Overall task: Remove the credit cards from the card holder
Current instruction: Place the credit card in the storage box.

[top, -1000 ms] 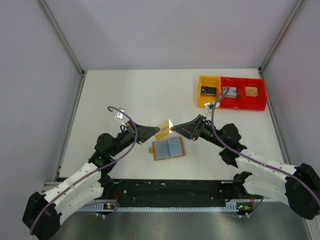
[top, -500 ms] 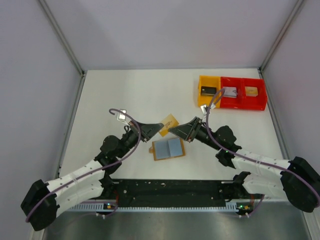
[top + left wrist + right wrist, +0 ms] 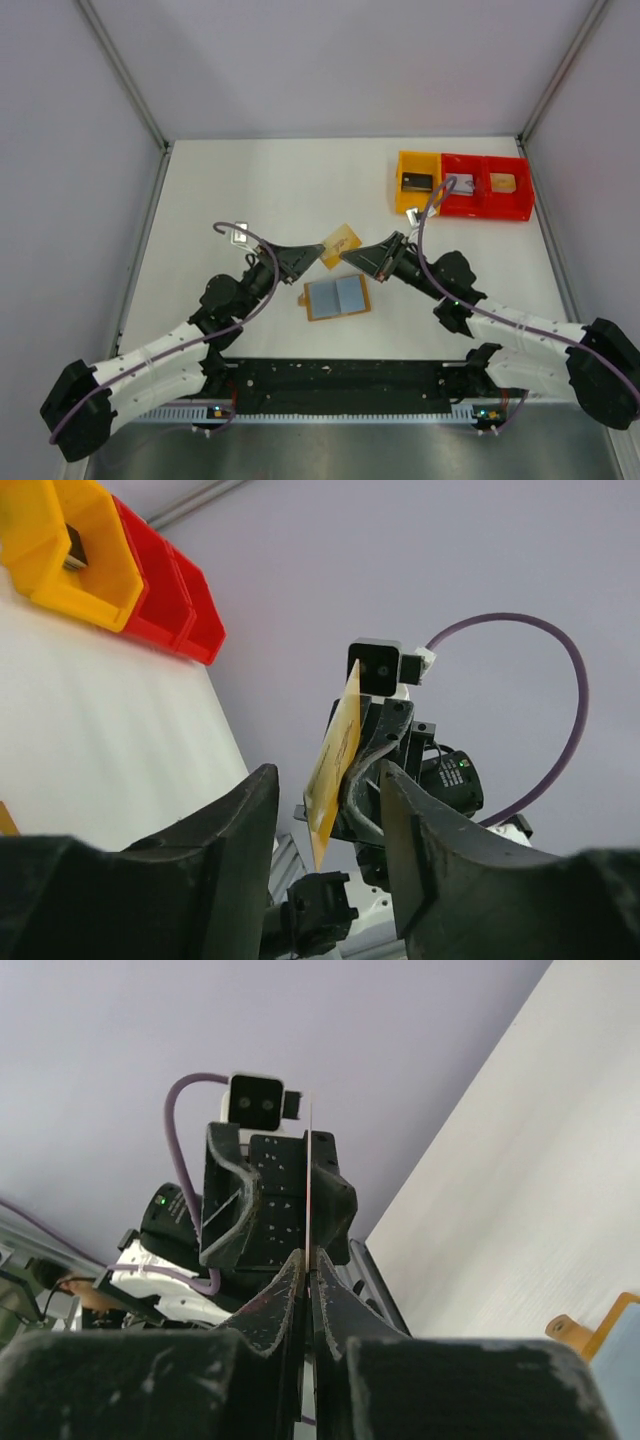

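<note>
Holding a thin tan-orange card point(image 3: 341, 243) on edge in the air just beyond the card holder point(image 3: 340, 313), probably for a handover: pinched between the pressed-together fingers of the right gripper point(image 3: 308, 1255), flanked by the widely spread fingers of the left gripper point(image 3: 325, 780) (contact there cannot be told). Lying open and flat on the table point(image 3: 250, 190), the card holder, with pale grey-blue credit cards point(image 3: 325, 298) seemingly inside. Reaching inward over the card holder from either side, both grippers raised well above the table, tips almost meeting.
</note>
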Controlling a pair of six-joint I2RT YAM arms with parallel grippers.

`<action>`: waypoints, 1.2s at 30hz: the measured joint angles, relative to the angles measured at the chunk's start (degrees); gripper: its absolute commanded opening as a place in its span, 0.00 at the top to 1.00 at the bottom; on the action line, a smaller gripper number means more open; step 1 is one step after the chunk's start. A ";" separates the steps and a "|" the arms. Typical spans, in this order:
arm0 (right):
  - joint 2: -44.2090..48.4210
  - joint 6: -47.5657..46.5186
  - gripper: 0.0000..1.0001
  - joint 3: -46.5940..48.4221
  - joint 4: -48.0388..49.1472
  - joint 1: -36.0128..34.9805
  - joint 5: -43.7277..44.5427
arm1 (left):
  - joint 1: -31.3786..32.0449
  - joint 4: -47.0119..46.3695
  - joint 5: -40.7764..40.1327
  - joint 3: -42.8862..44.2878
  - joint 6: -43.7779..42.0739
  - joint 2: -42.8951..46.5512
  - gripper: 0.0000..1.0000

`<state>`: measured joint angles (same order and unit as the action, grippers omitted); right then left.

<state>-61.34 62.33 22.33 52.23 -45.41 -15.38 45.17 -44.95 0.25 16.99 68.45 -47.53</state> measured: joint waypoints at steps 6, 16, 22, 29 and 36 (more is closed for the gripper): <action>5.49 -0.44 1.00 0.07 -8.02 5.66 0.87 | -0.39 12.15 -4.68 -0.28 -6.16 10.29 0.19; 12.00 -3.54 1.00 4.92 -31.67 32.46 -0.02 | -1.31 51.95 -15.26 22.51 -31.41 20.63 0.02; 4.96 -6.71 1.00 12.37 -37.29 49.81 -1.42 | -2.86 69.51 -22.34 34.05 -43.08 15.37 0.02; -11.52 -7.28 1.00 20.52 -38.62 61.88 -1.66 | -13.62 75.06 -17.33 30.45 -49.72 10.43 0.03; -26.84 -7.74 1.00 34.42 -38.97 67.25 -0.31 | -22.69 76.06 -10.78 28.57 -51.84 9.03 0.03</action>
<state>-88.18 54.59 56.75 13.26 21.85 -15.68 22.48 31.11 -10.52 45.56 16.60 -38.50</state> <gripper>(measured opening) 0.006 0.972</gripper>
